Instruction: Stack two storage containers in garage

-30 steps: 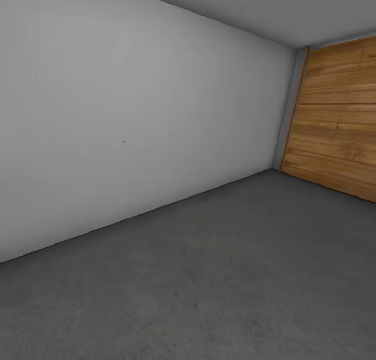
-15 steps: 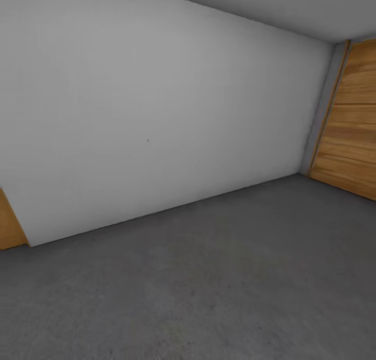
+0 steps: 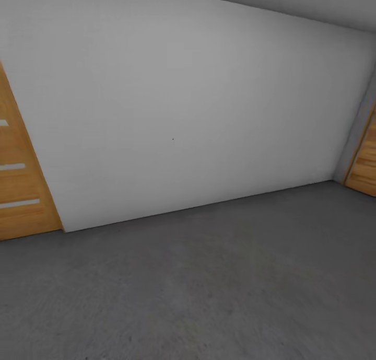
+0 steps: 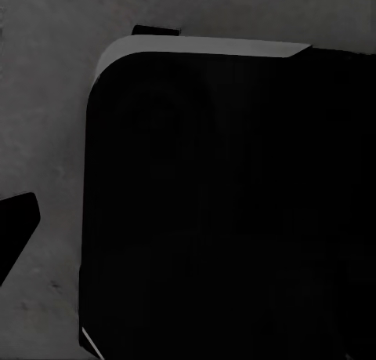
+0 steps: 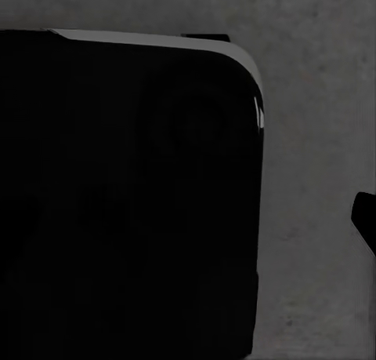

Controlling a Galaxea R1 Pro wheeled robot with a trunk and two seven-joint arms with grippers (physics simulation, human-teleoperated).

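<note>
Garage floor (image 3: 209, 292), dark grey mottled concrete, takes up the near half of the head view and runs back to a plain white-grey wall (image 3: 198, 104). Nearest to the robot, each wrist view looks down on that same concrete past a large black rounded slab, presumably the robot's own base (image 4: 227, 211) (image 5: 125, 195); a dark sliver at the edge of each may be a fingertip of the tool, but it is too little to go on, so I cannot tell whether either tool is open, closed or carrying anything. Arms hang low beside the body, a reasonable carry posture for driving rather than reaching. Further out, the floor holds no orange-red storage container anywhere in view, so where those two bins are cannot be said from here. Farthest back, at 9 o'clock, a wooden door (image 3: 18, 193) with pale horizontal strips meets the wall; at 3 o'clock a narrow slice of the wooden plank door (image 3: 365, 164) shows beside a grey corner post. Judgement: robot is in transit or turning inside the garage, with no stacking begun on this patch.
</note>
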